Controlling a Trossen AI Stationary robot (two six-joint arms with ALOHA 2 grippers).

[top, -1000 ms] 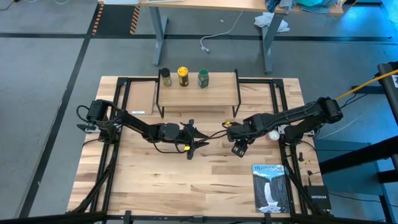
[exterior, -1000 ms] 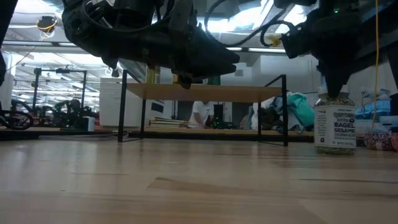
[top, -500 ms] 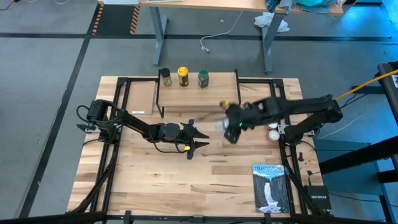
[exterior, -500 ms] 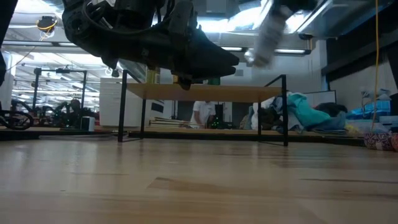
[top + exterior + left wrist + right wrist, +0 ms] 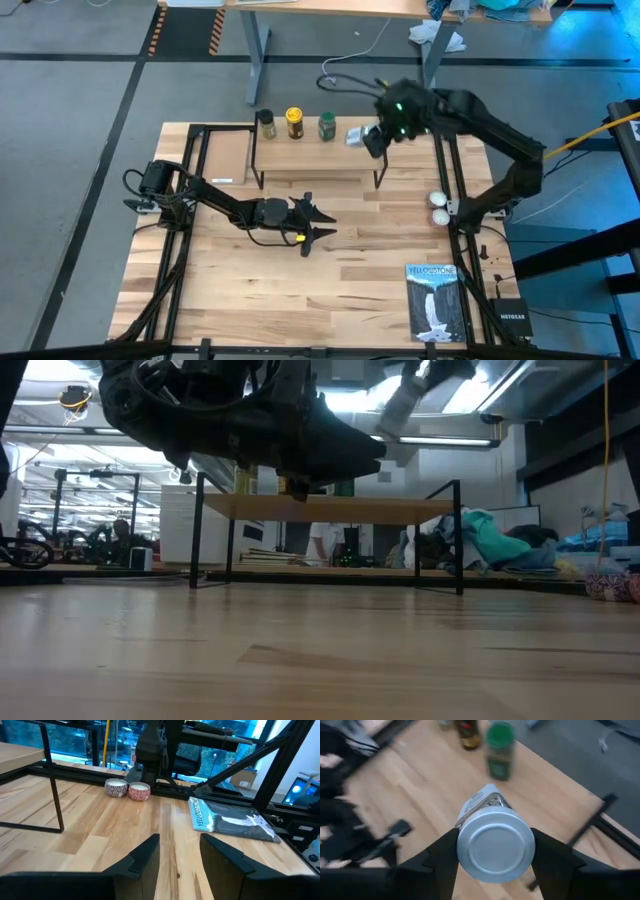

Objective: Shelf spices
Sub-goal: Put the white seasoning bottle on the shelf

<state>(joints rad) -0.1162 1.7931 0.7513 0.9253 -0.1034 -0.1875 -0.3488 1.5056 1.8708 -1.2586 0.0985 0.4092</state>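
The shelf (image 5: pixel 318 155) stands at the table's far middle. Along its far edge stand the dark-lidded jar (image 5: pixel 266 123), the amber jar with a yellow lid (image 5: pixel 294 122) and the green jar (image 5: pixel 327 126); the green jar (image 5: pixel 499 750) also shows in the right wrist view. My right gripper (image 5: pixel 372 138) is above the shelf's right end, shut on the clear white-lidded jar (image 5: pixel 355 135). My left gripper (image 5: pixel 318 222) hovers open over the table's middle, near the shelf's front; its fingers show apart around the midpoint (image 5: pixel 180 860) in its wrist view. My right gripper pinches the clear jar between its two fingers, at the lid end (image 5: pixel 495 847), one finger (image 5: pixel 442 857) on each side of it. The lid faces the wrist and the body points away from it. The jar (image 5: pixel 405 405) is lifted clear and tilted, high above the shelf top.
A blue-and-white book (image 5: pixel 434 300) lies near the table's near right corner. Two small bowls (image 5: pixel 438 207) sit by the right arm's base, and a black box (image 5: pixel 510 318) lies at the right edge. Bare wood spans the near half of the table.
My right gripper has lifted the clear jar off the table in front of the shelf's right end. It has carried it up and toward the far edge, to above the shelf's right end. The jar, upright before, is now tilted.
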